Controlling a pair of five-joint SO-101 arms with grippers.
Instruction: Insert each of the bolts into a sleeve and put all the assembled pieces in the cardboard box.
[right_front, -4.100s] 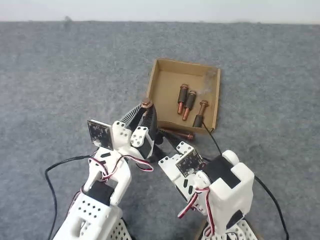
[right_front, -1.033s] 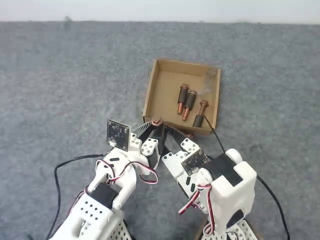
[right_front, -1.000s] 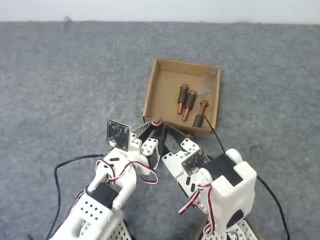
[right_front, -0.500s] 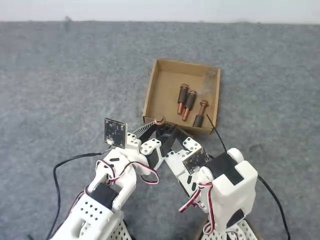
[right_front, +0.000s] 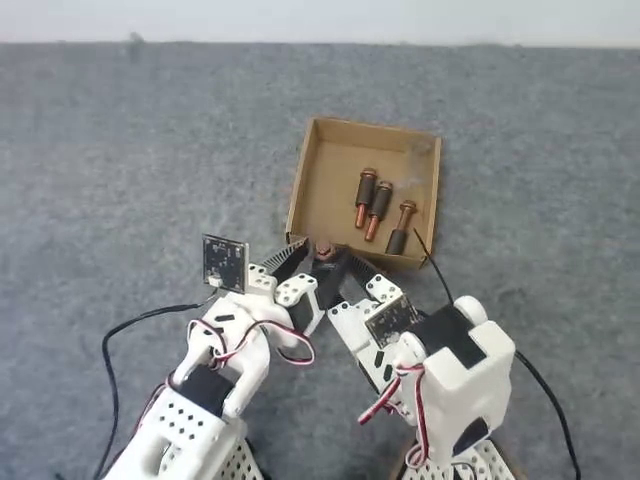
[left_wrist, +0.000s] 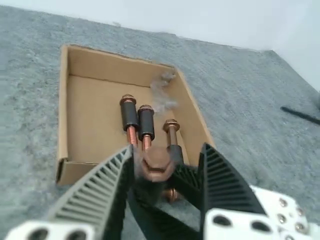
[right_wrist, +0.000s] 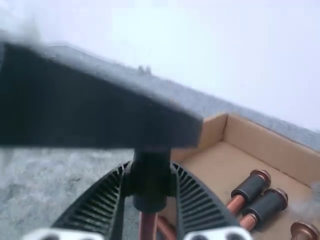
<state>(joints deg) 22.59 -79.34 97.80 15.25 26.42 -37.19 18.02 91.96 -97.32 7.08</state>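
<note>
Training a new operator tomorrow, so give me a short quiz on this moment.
1. How many assembled pieces lie in the cardboard box?
2. True or false: the right claw is shut on a black sleeve.
3. From the right claw, the box lies: A) behind it, B) just ahead, C) far left.
Key: 1. three; 2. true; 3. B.
</note>
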